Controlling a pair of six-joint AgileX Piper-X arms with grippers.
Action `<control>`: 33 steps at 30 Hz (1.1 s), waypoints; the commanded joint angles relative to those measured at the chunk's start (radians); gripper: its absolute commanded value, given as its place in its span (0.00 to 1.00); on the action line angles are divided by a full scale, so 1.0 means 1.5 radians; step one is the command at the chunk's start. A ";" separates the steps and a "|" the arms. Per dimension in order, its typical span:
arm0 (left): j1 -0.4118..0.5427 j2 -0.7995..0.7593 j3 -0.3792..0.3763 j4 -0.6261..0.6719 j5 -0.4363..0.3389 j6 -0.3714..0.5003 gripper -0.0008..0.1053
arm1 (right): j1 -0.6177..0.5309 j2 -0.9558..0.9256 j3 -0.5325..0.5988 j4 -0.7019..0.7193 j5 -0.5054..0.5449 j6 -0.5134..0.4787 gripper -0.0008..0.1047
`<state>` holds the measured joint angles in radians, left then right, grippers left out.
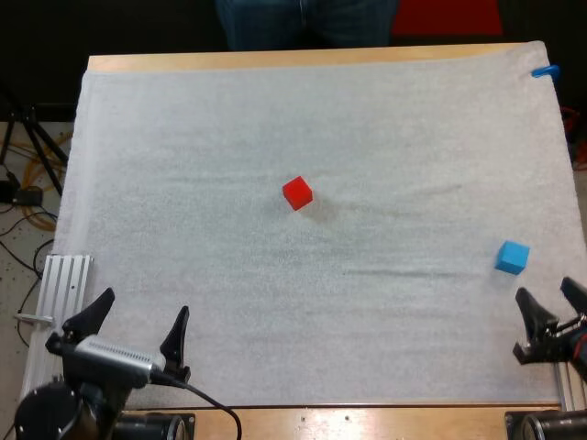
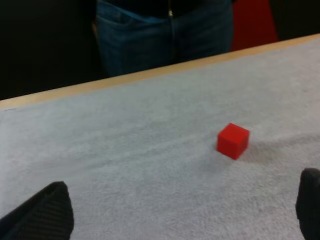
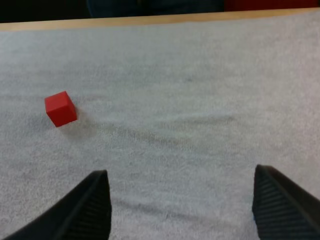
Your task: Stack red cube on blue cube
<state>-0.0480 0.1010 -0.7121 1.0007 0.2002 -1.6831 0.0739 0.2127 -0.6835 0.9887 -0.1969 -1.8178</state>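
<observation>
My left gripper (image 1: pixel 136 328) hangs at the lower left of the high view, over the near edge of the white mat (image 1: pixel 229 128). Its two black fingers (image 2: pixel 45 212) are spread wide with nothing between them. My right gripper (image 1: pixel 553 310) sits at the lower right, likewise wide apart and empty. Just beyond it, near the mat's right edge, the blue cube (image 1: pixel 512 258) rests on the mat, a small, plain, bright blue block. The red cube (image 1: pixel 297 193) lies farther out, about the middle of the mat, well apart from the blue cube and from both grippers. It is a plain, solid red block, turned slightly askew. Past the far edge of the wooden table (image 1: pixel 275 60) stand a person's legs (image 1: pixel 303 20) in blue jeans.
</observation>
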 commanded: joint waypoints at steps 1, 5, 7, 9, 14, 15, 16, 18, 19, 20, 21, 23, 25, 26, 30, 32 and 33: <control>-0.013 0.020 -0.020 0.008 -0.002 -0.006 0.83 | -0.001 0.028 -0.024 -0.003 -0.008 -0.019 0.57; -0.059 0.092 -0.076 0.042 -0.002 -0.006 0.83 | -0.001 0.123 -0.094 0.005 -0.065 -0.045 0.57; -0.084 0.120 -0.099 0.050 -0.002 -0.006 0.83 | -0.001 0.165 -0.124 0.015 -0.088 -0.045 0.57; -0.116 0.148 -0.124 0.053 -0.002 -0.006 0.83 | 0.000 0.209 -0.156 0.032 -0.110 -0.047 0.57; -0.152 0.180 -0.148 0.052 -0.002 -0.006 0.83 | 0.000 0.278 -0.204 0.026 -0.124 -0.064 0.57; -0.152 0.186 -0.150 0.052 -0.002 -0.006 0.83 | 0.005 0.290 -0.214 0.022 -0.124 -0.064 0.57; -0.152 0.187 -0.150 0.052 -0.002 -0.006 0.83 | 0.009 0.299 -0.222 0.021 -0.121 -0.064 0.57; -0.152 0.194 -0.150 0.052 -0.002 -0.006 0.83 | 0.034 0.329 -0.244 0.009 -0.121 -0.064 0.57; -0.152 0.195 -0.150 0.052 -0.002 -0.006 0.83 | 0.040 0.338 -0.248 0.005 -0.121 -0.064 0.57; -0.152 0.196 -0.150 0.052 -0.002 -0.006 0.83 | 0.058 0.358 -0.260 -0.005 -0.111 -0.064 0.57; -0.152 0.196 -0.150 0.052 -0.002 -0.006 0.83 | 0.081 0.381 -0.270 -0.018 -0.095 -0.064 0.57; -0.152 0.196 -0.150 0.052 -0.002 -0.006 0.83 | 0.118 0.411 -0.283 -0.040 -0.069 -0.064 0.57; -0.152 0.196 -0.150 0.052 -0.002 -0.006 0.83 | 0.155 0.448 -0.296 -0.063 -0.046 -0.064 0.57; -0.152 0.196 -0.150 0.052 -0.002 -0.006 0.83 | 0.183 0.471 -0.304 -0.076 -0.028 -0.064 0.58; -0.152 0.196 -0.150 0.052 -0.002 -0.006 0.83 | 0.269 0.578 -0.342 -0.121 0.059 -0.064 0.66; -0.152 0.196 -0.150 0.052 -0.002 -0.006 0.83 | 0.301 0.621 -0.365 -0.131 0.086 -0.064 0.66; -0.152 0.196 -0.150 0.052 -0.002 -0.006 0.83 | 0.317 0.650 -0.379 -0.135 0.101 -0.064 0.66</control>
<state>-0.2709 0.3930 -0.9309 1.0751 0.2002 -1.6831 0.5356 1.1668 -1.2331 0.8026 -0.0732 -1.8993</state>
